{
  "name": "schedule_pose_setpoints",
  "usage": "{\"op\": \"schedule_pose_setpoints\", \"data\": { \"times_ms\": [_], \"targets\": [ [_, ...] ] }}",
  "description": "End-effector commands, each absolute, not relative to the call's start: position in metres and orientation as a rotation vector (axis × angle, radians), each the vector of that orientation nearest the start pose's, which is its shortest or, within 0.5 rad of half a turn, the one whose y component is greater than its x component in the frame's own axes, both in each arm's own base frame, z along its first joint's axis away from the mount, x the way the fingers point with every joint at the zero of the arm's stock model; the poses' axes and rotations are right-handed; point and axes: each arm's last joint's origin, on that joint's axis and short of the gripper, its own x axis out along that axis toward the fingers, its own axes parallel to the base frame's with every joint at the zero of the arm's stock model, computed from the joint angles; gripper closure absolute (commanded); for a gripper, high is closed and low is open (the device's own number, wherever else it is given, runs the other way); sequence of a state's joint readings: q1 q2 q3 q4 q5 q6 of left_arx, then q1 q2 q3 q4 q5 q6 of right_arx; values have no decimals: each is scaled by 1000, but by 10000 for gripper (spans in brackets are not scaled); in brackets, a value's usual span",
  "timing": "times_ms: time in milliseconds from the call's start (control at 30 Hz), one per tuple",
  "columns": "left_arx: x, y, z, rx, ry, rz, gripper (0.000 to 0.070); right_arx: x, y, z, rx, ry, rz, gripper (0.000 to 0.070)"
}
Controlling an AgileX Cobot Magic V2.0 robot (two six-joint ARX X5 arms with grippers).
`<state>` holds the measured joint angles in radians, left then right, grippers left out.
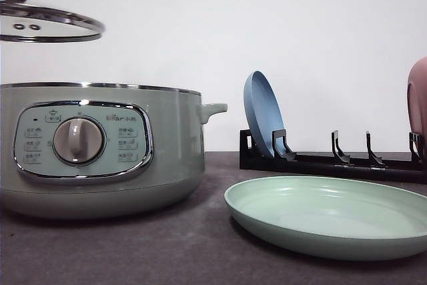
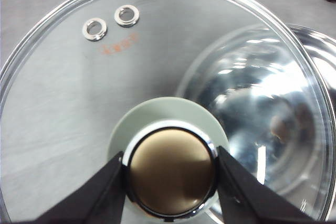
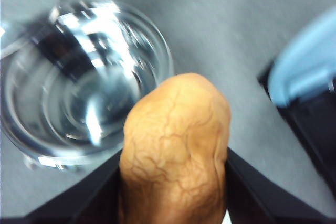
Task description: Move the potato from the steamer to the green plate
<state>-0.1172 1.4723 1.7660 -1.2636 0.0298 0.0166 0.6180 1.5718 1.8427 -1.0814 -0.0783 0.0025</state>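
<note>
- Right gripper (image 3: 173, 182) jaws clamp the potato (image 3: 176, 150), lifted clear of the steamer (image 1: 100, 145).
- Left gripper (image 2: 170, 169) jaws pinch the glass lid (image 2: 79, 103) knob.
- Next: carry sideways, lower onto green plate (image 1: 333, 215).

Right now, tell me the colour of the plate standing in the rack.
Blue: the plate stands on edge in the black rack, clearest in the front view.
</note>
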Motion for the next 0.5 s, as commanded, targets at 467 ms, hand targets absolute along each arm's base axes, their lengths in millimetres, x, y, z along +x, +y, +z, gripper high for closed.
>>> {"op": "schedule_pose_setpoints", "data": {
  "times_ms": [467],
  "targets": [
    [252, -77, 427, 140, 893, -315, 699, 204, 135, 311, -56, 884, 585, 506]
  ]
}}
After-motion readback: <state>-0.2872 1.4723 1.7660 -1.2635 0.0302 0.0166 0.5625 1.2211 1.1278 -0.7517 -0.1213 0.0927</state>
